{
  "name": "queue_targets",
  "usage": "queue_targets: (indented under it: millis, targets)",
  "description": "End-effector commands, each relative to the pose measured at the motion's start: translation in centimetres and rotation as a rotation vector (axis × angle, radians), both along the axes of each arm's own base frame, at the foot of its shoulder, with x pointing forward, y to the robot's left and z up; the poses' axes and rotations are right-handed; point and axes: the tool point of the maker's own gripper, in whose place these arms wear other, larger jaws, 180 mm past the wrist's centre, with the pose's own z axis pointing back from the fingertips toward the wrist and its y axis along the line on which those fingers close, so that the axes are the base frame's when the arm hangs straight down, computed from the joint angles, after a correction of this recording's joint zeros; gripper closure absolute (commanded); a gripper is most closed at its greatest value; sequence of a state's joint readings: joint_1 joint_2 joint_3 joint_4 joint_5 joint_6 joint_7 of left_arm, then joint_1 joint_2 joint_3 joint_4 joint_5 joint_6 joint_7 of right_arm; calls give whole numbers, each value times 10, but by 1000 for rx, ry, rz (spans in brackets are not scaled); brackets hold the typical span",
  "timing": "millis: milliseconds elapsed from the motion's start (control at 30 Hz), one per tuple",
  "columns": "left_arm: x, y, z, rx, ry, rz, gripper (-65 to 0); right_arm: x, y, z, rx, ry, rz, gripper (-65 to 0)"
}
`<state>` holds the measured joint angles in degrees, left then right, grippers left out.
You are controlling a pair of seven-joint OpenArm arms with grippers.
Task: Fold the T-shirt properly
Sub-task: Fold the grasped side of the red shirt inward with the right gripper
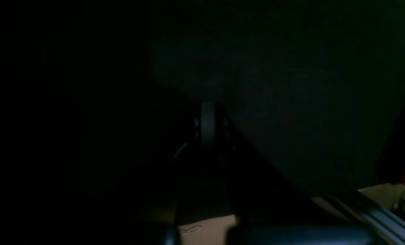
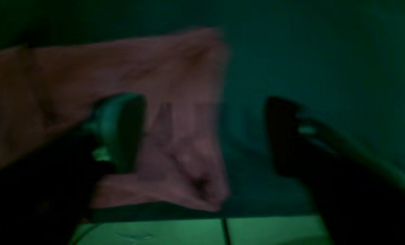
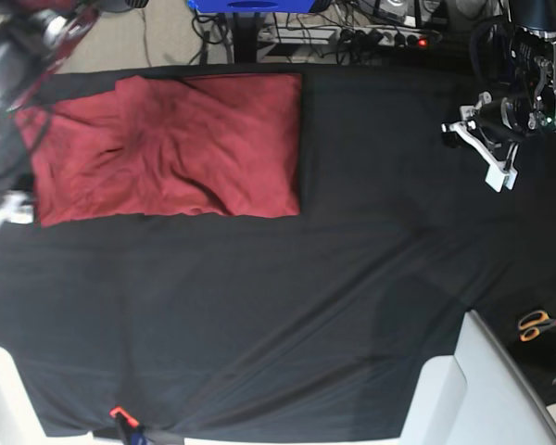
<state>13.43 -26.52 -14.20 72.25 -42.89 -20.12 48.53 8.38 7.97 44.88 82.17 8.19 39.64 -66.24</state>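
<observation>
The brick-red T-shirt [image 3: 167, 148] lies folded into a rough rectangle on the back left of the black table cloth [image 3: 287, 297]. My right arm [image 3: 9, 74] is a blur at the shirt's left edge. In the right wrist view my right gripper [image 2: 202, 132] is open, its two dark fingers [image 2: 120, 129] spread wide. The shirt's cloth [image 2: 175, 112] lies behind them and nothing is held. My left gripper [image 3: 486, 148] hangs over the bare cloth at the far right, well away from the shirt. Its wrist view is nearly black, with the fingers [image 1: 207, 119] pressed together.
Orange-handled scissors [image 3: 537, 323] lie at the right edge. A white panel [image 3: 473, 389] juts in at the bottom right. Cables and a power strip [image 3: 380, 37] run behind the table's far edge. A small orange clip [image 3: 119, 413] sits at the cloth's near edge.
</observation>
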Motion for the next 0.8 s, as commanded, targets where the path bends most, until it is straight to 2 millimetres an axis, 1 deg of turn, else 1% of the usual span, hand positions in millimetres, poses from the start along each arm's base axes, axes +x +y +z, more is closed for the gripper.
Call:
queue_targets:
  millis: [0, 33, 67, 167, 267, 367, 433, 533, 567, 633, 667, 700, 767]
  targets:
    - [10, 7, 11, 13, -41, -7, 0, -9, -11, -4, 44, 12, -33, -650]
    - [10, 7, 11, 13, -41, -7, 0, -14, -20, -6, 96, 5, -66, -650]
    - [10, 7, 11, 13, -39, -7, 0, -19, -25, -12, 169, -2, -102, -650]
    - [8, 7, 10, 13, -36, -7, 0, -31, -36, -31, 362, -21, -193, -650]
    - [8, 7, 10, 13, -36, -7, 0, -40, -34, -48, 476, -14, -250, -650]
    - [8, 6, 10, 11, -36, -6, 0, -40, -21, -56, 487, 27, -208, -650]
    - [8, 5, 9, 10, -35, -9, 0, -38, -2, -64, 510, 50, -174, -650]
    - [8, 5, 9, 9, -35, -9, 0, -34, 27, -70, 560, 61, -125, -650]
    - [8, 5, 9, 9, -35, -9, 0, -36, 31, -71, 568, 69, -113, -650]
    - [7, 5, 9, 9, -34, -7, 0, -33, 53, -76, 603, 77, -76, -650]
    - [7, 5, 9, 9, -32, -7, 0, -33, 58, -76, 611, 80, -62, -650]
    - [7, 5, 9, 9, -32, -7, 0, -32, 64, -77, 619, 87, -43, -644]
    - [7, 6, 9, 11, -32, -7, 0, -39, 74, -81, 630, 111, -19, -588]
